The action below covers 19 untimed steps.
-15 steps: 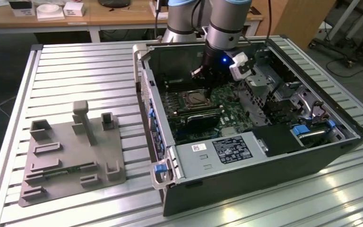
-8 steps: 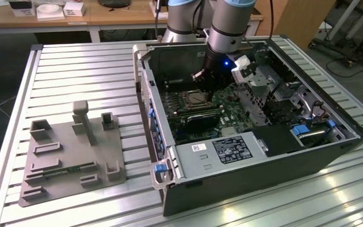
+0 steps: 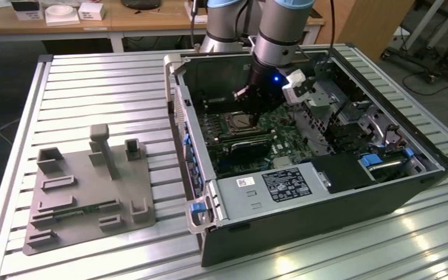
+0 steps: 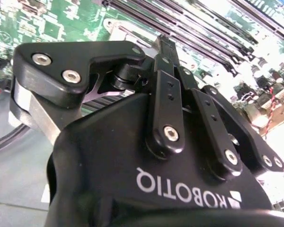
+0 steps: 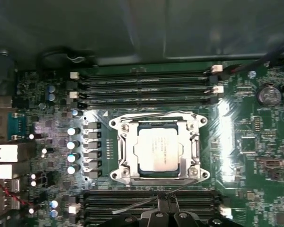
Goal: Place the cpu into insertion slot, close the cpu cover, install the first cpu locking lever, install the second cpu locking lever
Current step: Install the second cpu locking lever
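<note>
The cpu (image 5: 161, 150), a silvery square chip, lies flat in the insertion slot (image 5: 162, 172), whose dark rim shows around it. The cpu cover (image 5: 124, 151), a silvery frame, lies shut over the chip's edges. One thin wire locking lever (image 5: 151, 115) runs along the socket's side next to a bank of memory slots. A second locking lever (image 5: 137, 204) slants away from the opposite side, off the frame. My gripper (image 5: 166, 202) has its fingers together right at this slanted lever; whether it clamps the wire I cannot tell. In the exterior view the gripper (image 3: 244, 99) hangs just above the cpu (image 3: 244, 121).
The open computer case (image 3: 196, 146) lies on a slatted metal table (image 3: 100, 93). Long memory slots (image 5: 142, 87) flank the socket on two sides. A labelled silver-grey box (image 3: 286, 184) fills the case's near end. A grey fixture plate (image 3: 91, 192) stands at the exterior view's left.
</note>
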Each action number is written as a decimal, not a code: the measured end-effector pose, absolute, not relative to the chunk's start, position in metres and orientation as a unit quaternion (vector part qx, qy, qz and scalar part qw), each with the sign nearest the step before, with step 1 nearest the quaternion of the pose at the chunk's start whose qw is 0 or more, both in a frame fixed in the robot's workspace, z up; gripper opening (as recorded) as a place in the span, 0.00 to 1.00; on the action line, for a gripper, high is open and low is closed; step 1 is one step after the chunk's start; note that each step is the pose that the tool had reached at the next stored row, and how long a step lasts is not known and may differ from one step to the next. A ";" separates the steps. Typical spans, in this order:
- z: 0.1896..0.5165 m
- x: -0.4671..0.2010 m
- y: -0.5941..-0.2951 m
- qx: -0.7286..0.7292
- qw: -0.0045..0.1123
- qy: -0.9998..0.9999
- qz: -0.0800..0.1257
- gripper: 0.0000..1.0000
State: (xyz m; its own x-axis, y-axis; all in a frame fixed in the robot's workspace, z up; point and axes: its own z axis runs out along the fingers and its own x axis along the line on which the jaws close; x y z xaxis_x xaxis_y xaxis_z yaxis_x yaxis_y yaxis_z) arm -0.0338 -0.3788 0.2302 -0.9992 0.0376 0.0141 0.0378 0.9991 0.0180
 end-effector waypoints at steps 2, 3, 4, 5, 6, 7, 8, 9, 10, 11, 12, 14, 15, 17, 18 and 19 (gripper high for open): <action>0.229 -0.037 -0.379 -0.019 0.008 -1.000 -0.009 0.10; 0.229 -0.039 -0.379 -0.019 0.008 -1.000 -0.009 0.10; 0.228 -0.041 -0.379 -0.019 0.008 -1.000 -0.009 0.10; 0.228 -0.043 -0.379 -0.019 0.008 -1.000 -0.009 0.10; 0.228 -0.044 -0.379 -0.019 0.008 -1.000 -0.009 0.10; 0.227 -0.046 -0.379 -0.019 0.009 -1.000 -0.009 0.10; 0.226 -0.047 -0.379 -0.019 0.009 -1.000 -0.009 0.10; 0.226 -0.049 -0.379 -0.019 0.009 -1.000 -0.009 0.10; 0.224 -0.051 -0.379 -0.019 0.009 -1.000 -0.009 0.10; 0.223 -0.052 -0.379 -0.019 0.010 -1.000 -0.009 0.10; 0.219 -0.055 -0.379 -0.019 0.010 -1.000 -0.009 0.10; 0.218 -0.059 -0.379 -0.017 0.010 -1.000 -0.009 0.10; 0.217 -0.061 -0.379 -0.015 0.010 -1.000 -0.009 0.10; 0.215 -0.065 -0.379 -0.011 0.010 -1.000 -0.010 0.10; 0.215 -0.067 -0.379 -0.009 0.010 -1.000 -0.010 0.10; 0.214 -0.068 -0.379 -0.007 0.010 -1.000 -0.011 0.10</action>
State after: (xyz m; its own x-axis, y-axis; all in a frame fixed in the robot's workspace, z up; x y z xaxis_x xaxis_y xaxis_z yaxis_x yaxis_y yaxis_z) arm -0.0685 -0.3789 0.2138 -0.9997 0.0137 0.0211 0.0142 0.9997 0.0209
